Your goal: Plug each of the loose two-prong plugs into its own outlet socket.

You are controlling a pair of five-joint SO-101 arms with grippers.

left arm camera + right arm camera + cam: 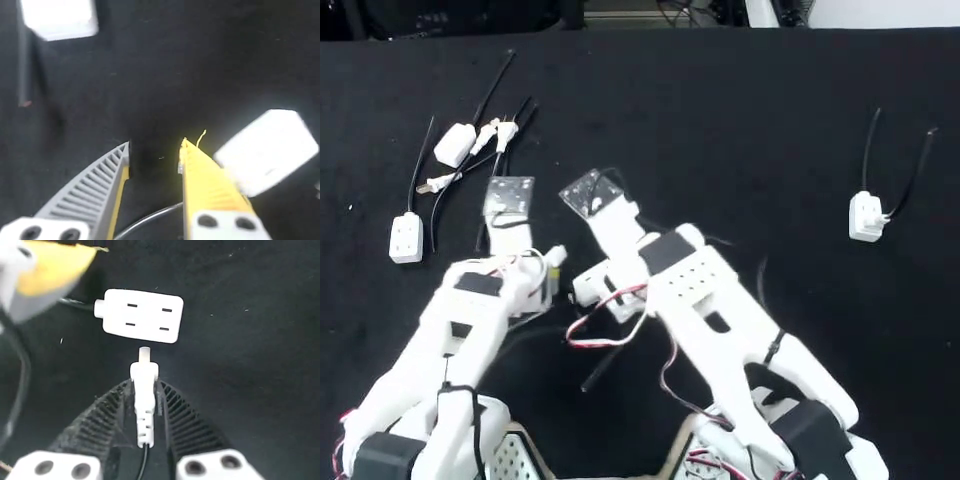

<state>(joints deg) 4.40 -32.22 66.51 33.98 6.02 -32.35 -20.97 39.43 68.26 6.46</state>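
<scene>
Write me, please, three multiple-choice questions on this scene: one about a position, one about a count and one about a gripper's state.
1. Where is the small white two-prong plug, held in the right gripper, relative to the white rectangular plastic outlet block?
A. Pushed fully into it
B. Just short of it, prongs pointing at it
C. Lying on top of it

2. How many slots show on that outlet block's face?
A. Two
B. Four
C. Six

3. What state is the left gripper in?
A. Open, nothing between its fingertips
B. Shut on a plug
C. Shut on a cord

Answers:
1 B: the prongs stop outside the slots.
2 B: two pairs of slots are visible.
3 A: a clear gap separates its grey and yellow fingers.
</scene>
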